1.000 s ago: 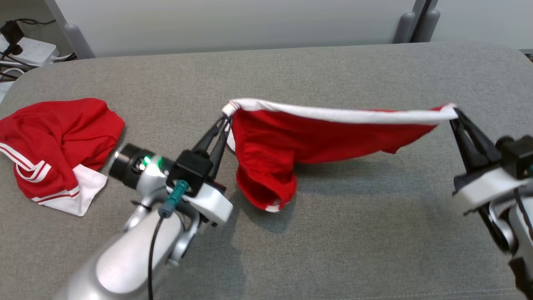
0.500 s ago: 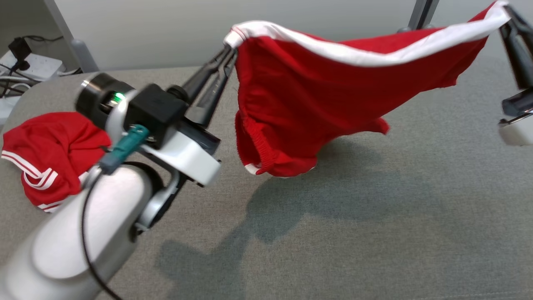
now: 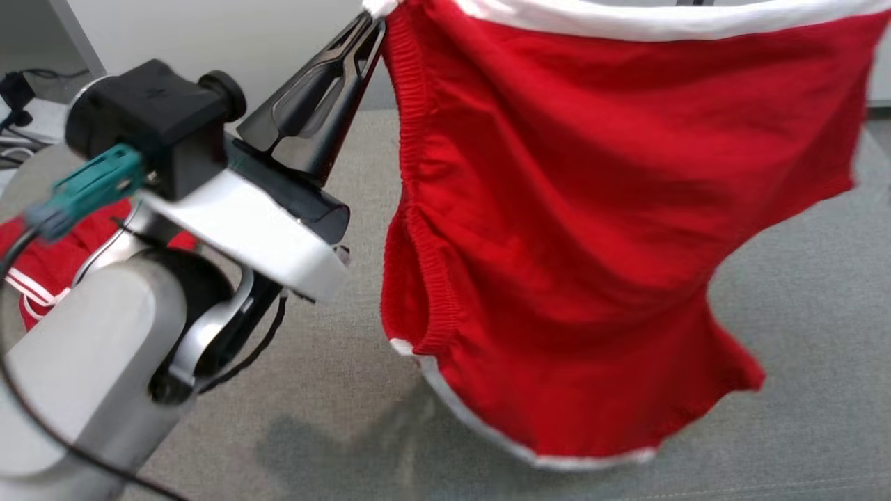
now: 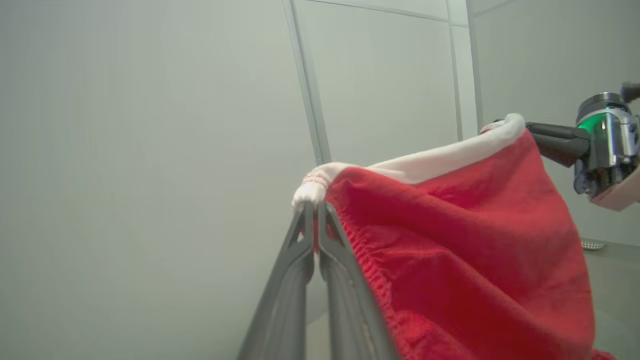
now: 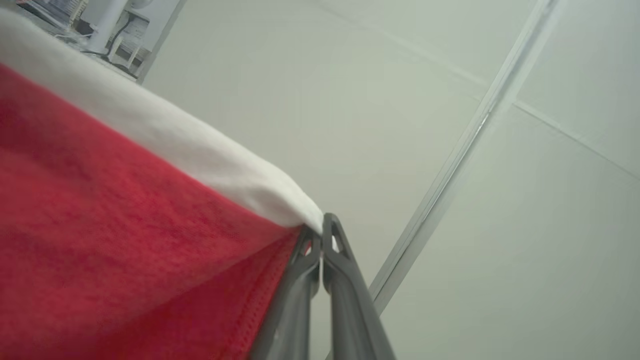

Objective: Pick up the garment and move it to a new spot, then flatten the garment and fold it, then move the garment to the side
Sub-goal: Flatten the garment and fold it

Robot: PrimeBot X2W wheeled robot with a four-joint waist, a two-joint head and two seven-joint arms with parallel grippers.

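Starting at the left edge of the grey tabletop (image 3: 800,278): striped garment (image 3: 28,285), red with white bands, lying crumpled and now mostly hidden behind the left forearm (image 3: 76,348). Lay in full sight a second ago, on the same part of the tabletop, though shifted in the head view along with the whole picture.

Moving right to the left claw (image 3: 372,24): shut tight on the waist end of the white side stripe, pinching bunched cloth at the fingertips. Raised a good way since a second ago, when held low over the middle of the tabletop. Reaches now to the top of the head view, much nearer the camera.

Coming next to the red garment (image 3: 571,209), shorts by the look of them: held along the white side stripe, stretched between the two claws, hanging as a broad red sheet above the middle of the tabletop with the other white-striped side lowest. Sagged a second ago in a shallow strip, the waist seemingly down on the tabletop. Was lifted clear half a second ago. Hangs higher still now, throwing a shadow on the near part of the tabletop.

Ending with the right claw (image 5: 320,225): closed on the leg end of the white side stripe, gripping the white band at the fingertips, red cloth falling away beneath. Lifted as well, and set against the pale wall panels (image 5: 500,250) in both wrist views.
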